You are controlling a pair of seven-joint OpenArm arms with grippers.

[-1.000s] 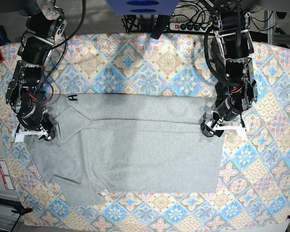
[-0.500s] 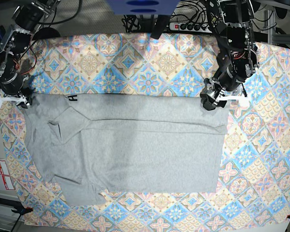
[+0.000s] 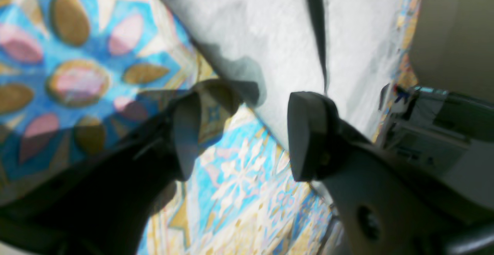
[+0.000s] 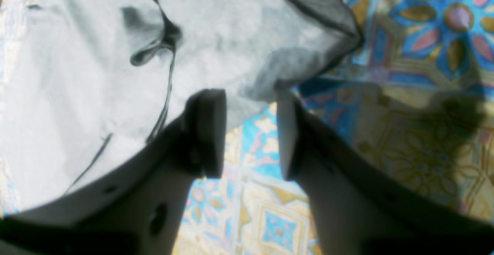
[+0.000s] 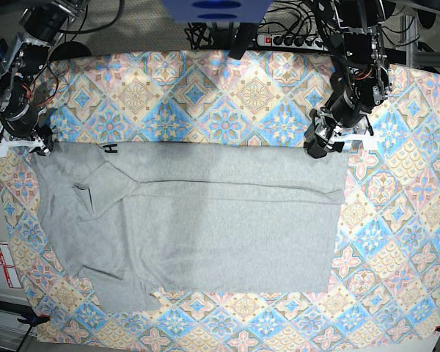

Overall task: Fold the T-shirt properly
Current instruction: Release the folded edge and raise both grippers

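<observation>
Across the middle of the surface, covered by a colourful patterned tablecloth, the T-shirt is lying flat, its grey body reaching from near the left edge toward the right and down close to the front edge. A fragment of black lettering is peeking out at its upper left, beside a folded sleeve. At the shirt's upper left corner, near the surface's left edge, the right tool is hovering with its jaws parted and nothing between them; its wrist camera is showing the fingers over bare cloth just off the shirt's edge. At the upper right corner of the shirt, the left tool is standing partly open, released, its fingers straddling the hem line without gripping it.
</observation>
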